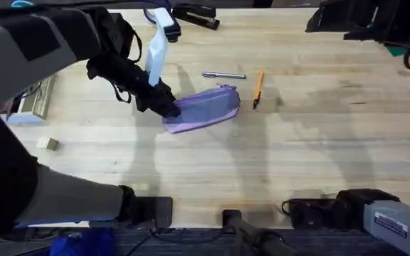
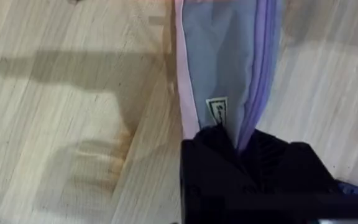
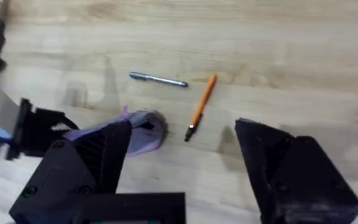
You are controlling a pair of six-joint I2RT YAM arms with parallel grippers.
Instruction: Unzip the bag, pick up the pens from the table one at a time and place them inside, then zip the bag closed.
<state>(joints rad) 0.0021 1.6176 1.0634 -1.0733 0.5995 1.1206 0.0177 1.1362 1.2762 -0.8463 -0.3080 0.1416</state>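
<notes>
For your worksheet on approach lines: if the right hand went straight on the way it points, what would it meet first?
Probably the orange pen, lying between the right hand's open fingers ahead; the bag sits just off to one side. Depth is uncertain.

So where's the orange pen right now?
In the overhead view the orange pen lies on the table, just right of the bag, beside the silver pen.

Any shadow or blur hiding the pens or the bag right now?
Overhead: the left arm looms large and blurred, its shadow beside the bag; the silver pen and orange pen lie clearly lit. Left wrist: soft focus, broad shadow on the table. Right wrist: both pens readable.
</notes>
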